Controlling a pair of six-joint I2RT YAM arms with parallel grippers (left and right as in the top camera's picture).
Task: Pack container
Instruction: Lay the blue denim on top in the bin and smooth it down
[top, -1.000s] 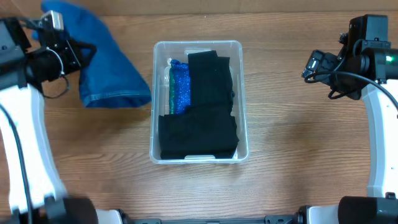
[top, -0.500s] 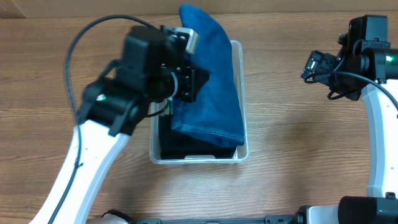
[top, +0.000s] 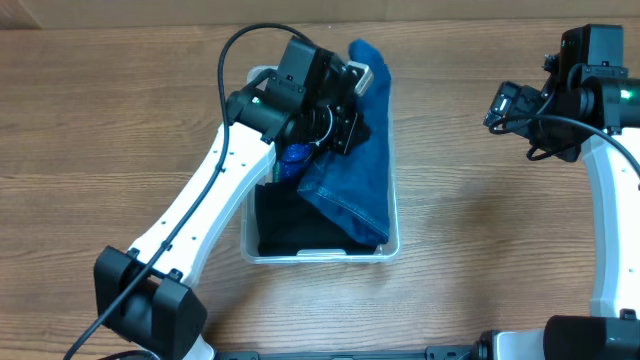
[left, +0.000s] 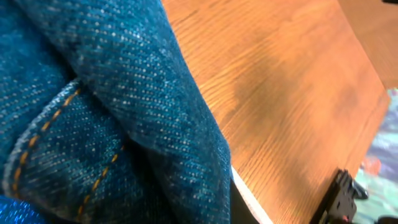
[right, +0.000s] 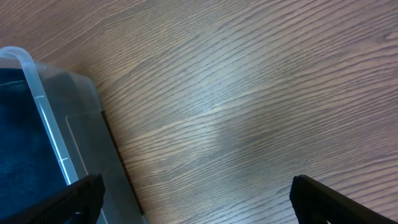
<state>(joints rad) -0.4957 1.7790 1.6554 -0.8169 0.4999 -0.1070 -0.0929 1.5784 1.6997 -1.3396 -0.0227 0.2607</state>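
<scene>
The clear plastic container (top: 318, 257) stands at the table's middle. It holds a black garment (top: 295, 222) and a sparkly blue item (top: 292, 160). My left gripper (top: 347, 100) is over the container's far end, shut on blue denim jeans (top: 362, 180) that drape down the container's right side, with the top end over the far rim. In the left wrist view the denim (left: 93, 112) fills the left half of the frame. My right gripper (top: 500, 105) is open and empty, to the right of the container; its wrist view (right: 199, 199) shows the container's corner (right: 34, 74).
Bare wooden table (top: 500, 230) lies right of the container and bare wood (top: 110, 130) lies left of it. The left arm (top: 200, 210) stretches diagonally from the front left over the container's left wall.
My left arm carried the jeans from the table's far left over the container and lowered them. The jeans now lie along its right side. The right arm has not moved.
</scene>
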